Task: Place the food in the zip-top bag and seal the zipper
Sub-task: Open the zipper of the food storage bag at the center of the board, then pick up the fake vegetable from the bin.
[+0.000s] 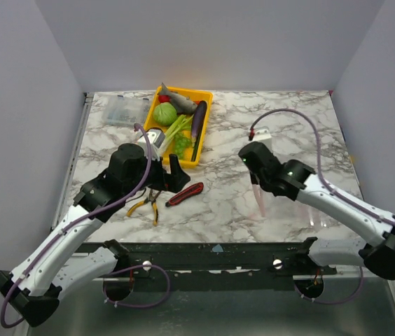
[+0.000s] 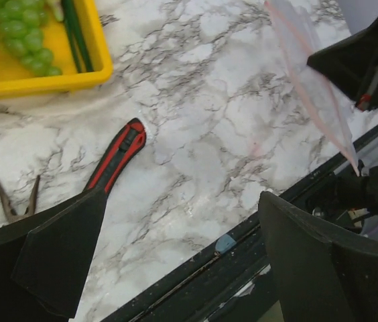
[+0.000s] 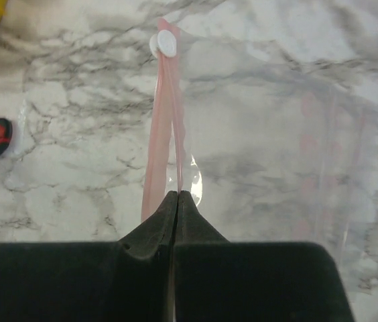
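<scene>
A white, grey-veined marble worktop carries a yellow plastic tray that holds all the small toy food, so nothing is packed yet. Well to the tray's right, the clear floppy zip-top bag is empty. The right jaws are pinched shut on its pale pink zipper strip. Whether the mouth is open is unclear. The left jaws stand wide and empty above the pliers and box cutter. Filling and sealing remain.

Marble tabletop: yellow tray of toy food at the back; left claw spread above pliers; right claw pinching the pink zipper
</scene>
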